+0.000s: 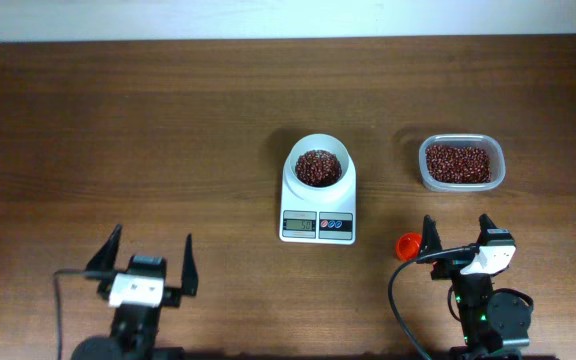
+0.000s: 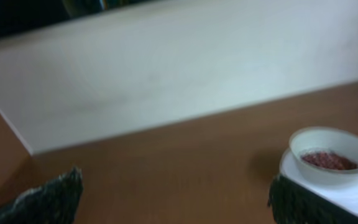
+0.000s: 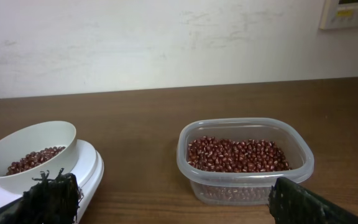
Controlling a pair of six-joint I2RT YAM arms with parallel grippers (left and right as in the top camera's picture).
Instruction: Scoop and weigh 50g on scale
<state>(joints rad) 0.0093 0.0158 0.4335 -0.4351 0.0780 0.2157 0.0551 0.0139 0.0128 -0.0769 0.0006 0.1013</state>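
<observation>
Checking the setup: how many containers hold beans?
2: the white bowl on the scale at centre, and the clear tub to its right. None looks hidden.

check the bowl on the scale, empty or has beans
Has beans: the white bowl on the scale holds a shallow layer of red-brown beans covering its bottom.

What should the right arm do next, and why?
Probably move the right gripper to the orange object just beside it, likely the scoop: the gripper is open and empty, and beans already sit on the scale, but its display is unreadable.
</observation>
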